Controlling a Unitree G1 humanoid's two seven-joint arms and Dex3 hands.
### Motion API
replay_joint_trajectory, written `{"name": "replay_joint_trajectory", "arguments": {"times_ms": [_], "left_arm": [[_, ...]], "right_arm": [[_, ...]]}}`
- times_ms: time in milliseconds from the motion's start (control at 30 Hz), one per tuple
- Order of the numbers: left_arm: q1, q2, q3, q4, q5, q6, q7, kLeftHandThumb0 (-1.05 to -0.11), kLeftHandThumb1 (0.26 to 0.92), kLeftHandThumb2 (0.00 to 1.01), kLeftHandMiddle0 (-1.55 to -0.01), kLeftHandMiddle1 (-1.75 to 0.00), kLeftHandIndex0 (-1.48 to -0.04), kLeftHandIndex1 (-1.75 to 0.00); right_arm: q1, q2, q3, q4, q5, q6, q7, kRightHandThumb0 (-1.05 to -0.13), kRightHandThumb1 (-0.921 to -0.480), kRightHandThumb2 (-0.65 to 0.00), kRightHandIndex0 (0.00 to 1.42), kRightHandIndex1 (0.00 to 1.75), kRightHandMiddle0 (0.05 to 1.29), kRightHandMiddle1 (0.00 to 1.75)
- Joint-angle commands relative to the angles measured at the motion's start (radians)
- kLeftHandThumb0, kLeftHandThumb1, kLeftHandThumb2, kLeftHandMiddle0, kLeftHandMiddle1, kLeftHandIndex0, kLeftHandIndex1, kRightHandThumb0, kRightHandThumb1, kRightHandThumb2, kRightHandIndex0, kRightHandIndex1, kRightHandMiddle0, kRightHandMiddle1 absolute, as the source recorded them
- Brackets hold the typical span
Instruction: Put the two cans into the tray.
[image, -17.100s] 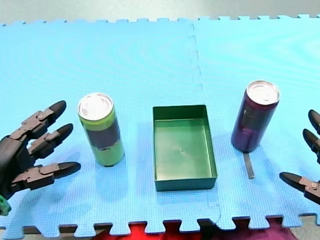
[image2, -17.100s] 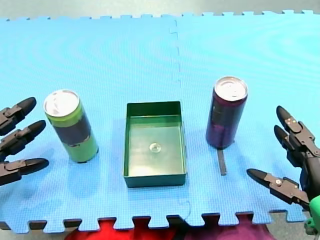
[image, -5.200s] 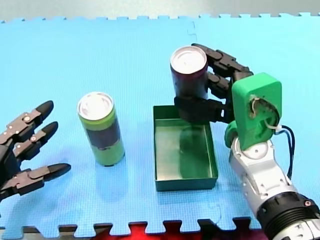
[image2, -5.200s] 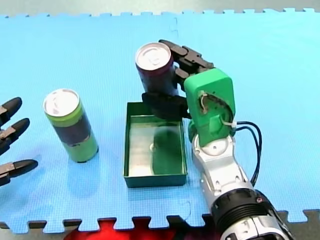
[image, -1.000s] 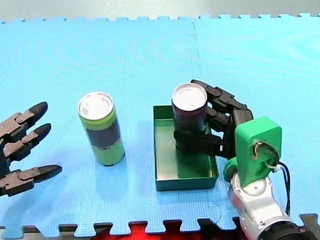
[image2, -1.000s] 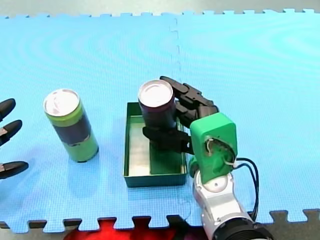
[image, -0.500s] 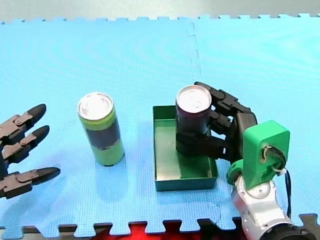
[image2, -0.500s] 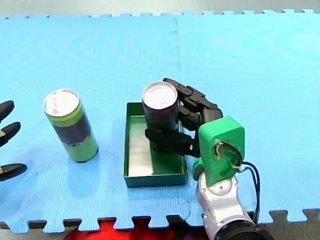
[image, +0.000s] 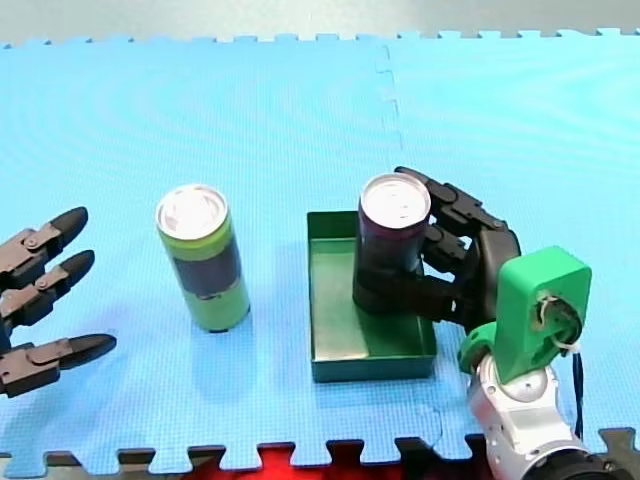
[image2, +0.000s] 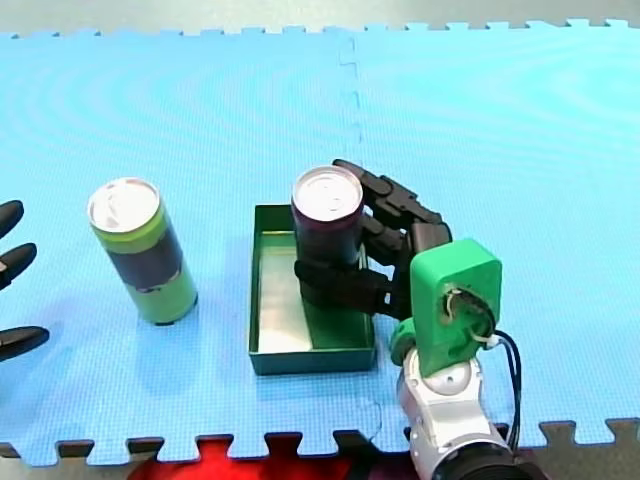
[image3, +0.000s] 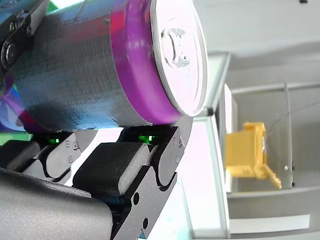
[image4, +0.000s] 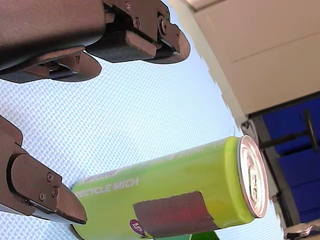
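Two cans: purple can (image: 392, 250) inside one tray (image: 322, 305), gripped by right hand (image: 455, 265); green can (image: 205, 265) outside, near empty left hand (image: 40, 300).

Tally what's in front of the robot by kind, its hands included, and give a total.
Cans: 2, the purple can in the tray, gripped by the right hand, and the green can standing on the mat left of the tray.
Trays: 1.
Hands: 2, the left hand at the mat's left edge holding nothing.
Total: 5.
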Motion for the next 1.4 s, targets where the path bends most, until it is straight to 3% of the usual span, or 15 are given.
{"name": "replay_joint_trajectory", "arguments": {"times_ms": [0,67,100,167,267,333,433,500,600,767,933,1000,1133,1267,1367], "left_arm": [[0.006,0.015,0.008,-0.022,-0.014,0.005,0.001,-1.048,0.712,0.0,-0.41,0.0,-0.35,0.0],[0.006,0.014,0.008,-0.026,-0.012,0.008,0.003,-1.048,0.711,0.0,-0.41,0.0,-0.35,0.0],[0.006,0.014,0.007,-0.026,-0.011,0.008,0.003,-1.048,0.711,0.0,-0.41,0.0,-0.35,0.0],[0.004,0.014,0.007,-0.025,-0.01,0.009,0.004,-1.048,0.711,0.0,-0.41,0.0,-0.35,0.0],[0.002,0.012,0.005,-0.025,-0.008,0.011,0.006,-1.048,0.711,0.0,-0.41,0.0,-0.35,0.0],[0.002,0.012,0.004,-0.027,-0.007,0.014,0.007,-1.048,0.711,0.0,-0.41,0.0,-0.35,0.0],[0.005,0.011,0.003,-0.032,-0.006,0.016,0.009,-1.048,0.711,0.0,-0.41,0.0,-0.35,0.0],[0.005,0.01,0.002,-0.032,-0.006,0.017,0.011,-1.048,0.711,0.0,-0.41,0.0,-0.35,0.0],[0.005,0.009,0.001,-0.031,-0.005,0.017,0.014,-1.048,0.712,0.0,-0.41,0.0,-0.35,0.0],[0.004,0.008,-0.001,-0.032,-0.005,0.019,0.018,-1.048,0.714,0.0,-0.41,0.0,-0.35,0.0],[0.002,0.009,-0.002,-0.029,-0.004,0.021,0.02,-1.048,0.716,0.0,-0.41,0.0,-0.35,0.0],[0.0,0.01,-0.001,-0.026,-0.004,0.02,0.02,-1.048,0.717,0.0,-0.41,0.0,-0.35,0.0],[-0.002,0.012,-0.001,-0.023,-0.005,0.02,0.018,-1.048,0.718,0.0,-0.41,0.0,-0.35,0.0],[-0.004,0.014,0.0,-0.021,-0.007,0.021,0.016,-1.048,0.716,0.0,-0.4,0.0,-0.35,0.0],[-0.005,0.015,0.0,-0.02,-0.008,0.023,0.015,-1.048,0.714,0.0,-0.4,0.0,-0.35,0.0]], "right_arm": [[-0.049,0.111,-0.008,0.02,-0.002,-0.004,-0.007,-0.336,-0.729,0.0,1.34,0.0,1.16,0.0],[-0.051,0.105,0.001,0.023,-0.016,-0.003,-0.009,-0.338,-0.729,0.0,1.33,0.0,1.13,0.0],[-0.051,0.099,0.011,0.024,-0.029,-0.002,-0.009,-0.345,-0.727,0.0,1.24,0.0,1.03,0.0],[-0.052,0.088,0.027,0.025,-0.05,-0.001,-0.004,-0.495,-0.696,0.0,0.99,0.0,0.84,0.0],[-0.047,0.065,0.062,0.017,-0.1,-0.011,-0.002,-0.765,-0.713,-0.007,0.63,0.0,0.53,0.0],[-0.044,0.046,0.094,0.012,-0.157,-0.01,-0.036,-0.971,-0.777,-0.023,0.39,0.0,0.35,0.0],[-0.049,0.023,0.138,0.011,-0.244,0.021,-0.108,-1.04,-0.822,-0.032,0.29,0.0,0.26,0.0],[-0.051,0.017,0.152,0.009,-0.278,0.034,-0.139,-1.046,-0.833,-0.031,0.27,0.0,0.24,0.0],[-0.052,0.017,0.158,0.005,-0.299,0.044,-0.166,-1.048,-0.845,-0.028,0.25,0.0,0.22,0.0],[-0.051,0.019,0.154,0.006,-0.299,0.04,-0.176,-1.048,-0.853,-0.024,0.24,0.0,0.21,0.0],[-0.048,0.013,0.147,0.015,-0.288,0.019,-0.155,-1.048,-0.853,-0.018,0.23,0.0,0.21,0.0],[-0.049,0.009,0.141,0.023,-0.278,0.005,-0.132,-1.048,-0.85,-0.014,0.23,0.0,0.21,0.0],[-0.05,0.009,0.112,0.036,-0.235,-0.018,-0.059,-1.048,-0.839,-0.006,0.21,0.0,0.2,0.0],[-0.05,0.022,0.075,0.036,-0.178,-0.019,0.017,-1.048,-0.823,0.0,0.2,0.0,0.19,0.0],[-0.053,0.023,0.065,0.035,-0.161,-0.014,0.046,-1.048,-0.799,0.0,0.19,0.0,0.18,0.0]]}}
